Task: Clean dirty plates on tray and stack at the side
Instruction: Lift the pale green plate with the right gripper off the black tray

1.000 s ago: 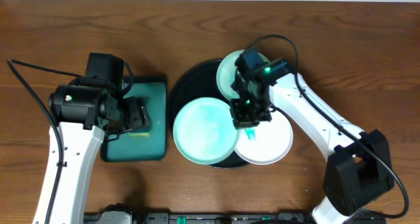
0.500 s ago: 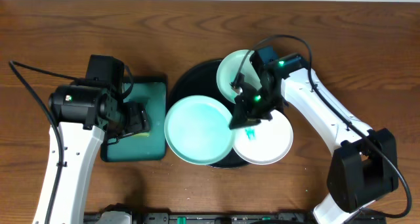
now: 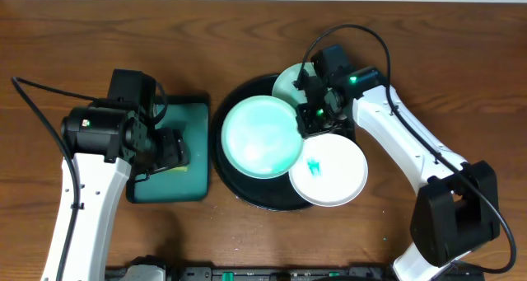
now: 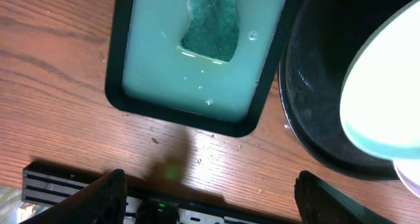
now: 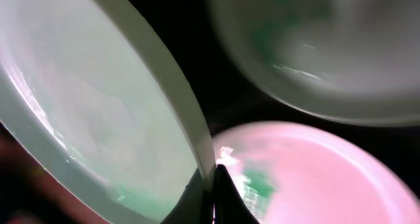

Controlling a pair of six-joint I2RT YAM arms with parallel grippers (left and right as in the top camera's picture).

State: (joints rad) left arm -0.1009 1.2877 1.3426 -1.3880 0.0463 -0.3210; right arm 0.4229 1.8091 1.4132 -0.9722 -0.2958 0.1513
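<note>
Over the black tray (image 3: 235,178), my right claw (image 3: 309,124) is clamped on the large mint plate's (image 3: 259,139) rim. Left of that tray, my left claw (image 3: 171,147) hangs open above the teal tray (image 3: 188,186).

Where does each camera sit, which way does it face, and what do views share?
Overhead: above the table, facing down; left arm, right arm, black tray, teal tray.
Left wrist: over teal tray, facing down at sponge; left gripper open, at bottom.
Right wrist: close on large mint plate, rim pinched by right gripper.
Shared: that plate, in all three.
</note>
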